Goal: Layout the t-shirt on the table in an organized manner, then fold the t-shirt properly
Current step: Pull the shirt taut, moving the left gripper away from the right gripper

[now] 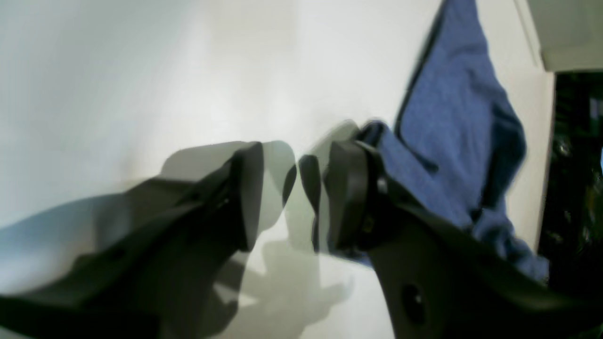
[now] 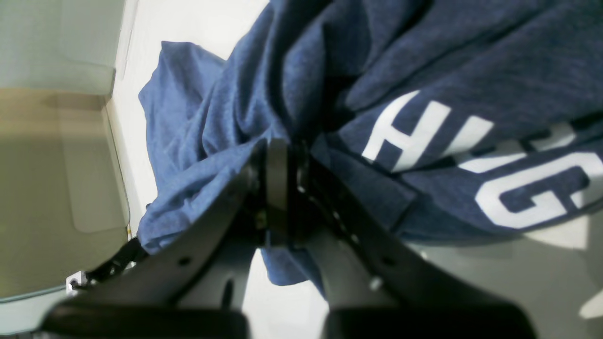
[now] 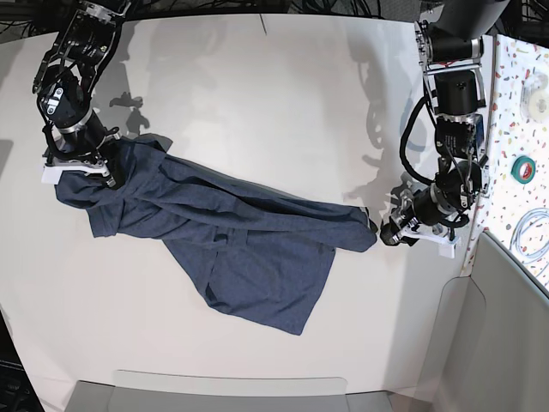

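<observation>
Centrally, the navy t-shirt (image 3: 232,236) lies stretched in a crumpled diagonal band across the white table (image 3: 257,94), its white block lettering (image 2: 476,155) visible in the right wrist view. My right gripper (image 2: 281,188) is clamped on a bunched fold at one end. My left gripper (image 1: 292,193) stands parted at the opposite tip, holding nothing, with cloth just beside one finger (image 1: 346,193).

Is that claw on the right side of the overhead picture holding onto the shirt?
No, the left gripper is open with nothing between its jaws; the t-shirt lies just beside it.
</observation>
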Controlling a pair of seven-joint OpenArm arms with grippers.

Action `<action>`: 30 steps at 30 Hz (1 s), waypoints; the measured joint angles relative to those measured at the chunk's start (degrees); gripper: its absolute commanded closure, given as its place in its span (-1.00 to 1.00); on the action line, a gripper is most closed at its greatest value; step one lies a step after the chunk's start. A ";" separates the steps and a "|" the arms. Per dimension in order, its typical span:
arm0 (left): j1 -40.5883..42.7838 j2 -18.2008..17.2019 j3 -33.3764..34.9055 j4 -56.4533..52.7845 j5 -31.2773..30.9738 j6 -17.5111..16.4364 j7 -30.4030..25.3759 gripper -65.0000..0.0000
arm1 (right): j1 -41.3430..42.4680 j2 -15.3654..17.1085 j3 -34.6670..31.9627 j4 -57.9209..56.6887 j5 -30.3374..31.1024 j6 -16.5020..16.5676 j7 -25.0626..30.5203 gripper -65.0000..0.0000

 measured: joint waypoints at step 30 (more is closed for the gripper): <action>-1.01 0.50 -0.04 -0.11 -16.50 0.15 4.55 0.29 | 0.07 0.00 -0.02 0.00 0.04 0.00 0.04 1.00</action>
